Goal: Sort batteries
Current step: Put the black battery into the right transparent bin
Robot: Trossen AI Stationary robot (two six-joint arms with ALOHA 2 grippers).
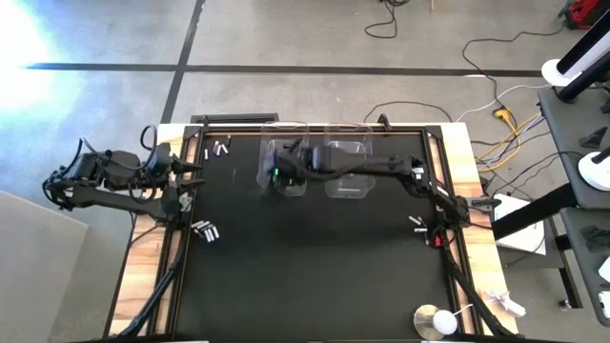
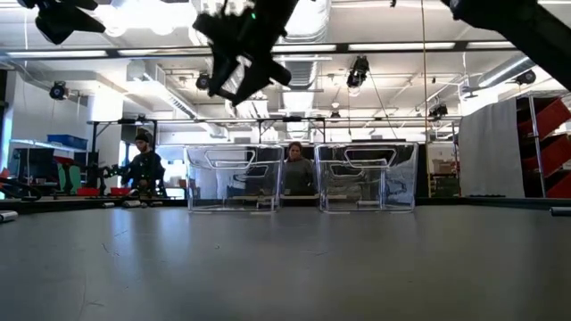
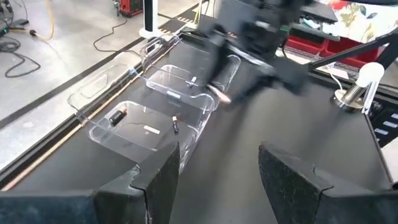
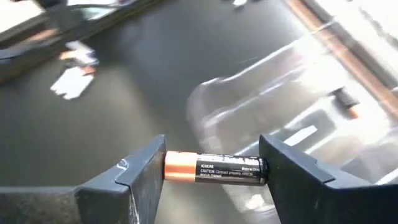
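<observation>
- The right gripper [image 4: 211,171] grasps one battery [image 4: 214,168] between its two dark fingers; the battery is dark with a copper-coloured end.
- The long axis of this battery goes straight across the gap, from one finger to the other, so each finger presses on one end. The copper end touches one finger [image 4: 140,174], the dark end with small white print touches the other.
- In the high view the right gripper [image 1: 283,171] is above the left clear tub [image 1: 269,157], at the far side of the black mat [image 1: 315,267]. A second clear tub [image 1: 348,171] stands just beside the first one, under the right forearm.
- In the low view this gripper [image 2: 241,53] hangs well above the rims of the two tubs [image 2: 299,178], so there is free room below it.
- Inside the tub under the gripper lie some batteries [image 3: 116,116], near the tub floor; at least two are dark, each pointing a different way.
- The left gripper [image 1: 186,181] waits at the left border of the mat, its fingers [image 3: 155,180] parted and holding nothing.
- Beside the left gripper, toward the near side, a small group of white batteries [image 1: 205,231] lies on the mat. Another group [image 1: 219,148] lies toward the far-left corner.
- A few more batteries [image 1: 419,227] lie close to the right border of the mat, beside the base of the right arm.
- The middle and the near part of the mat are wide and bare, so there the arms have open room.
- The wooden table [image 1: 143,267] shows as narrow strips on both sides of the mat.
</observation>
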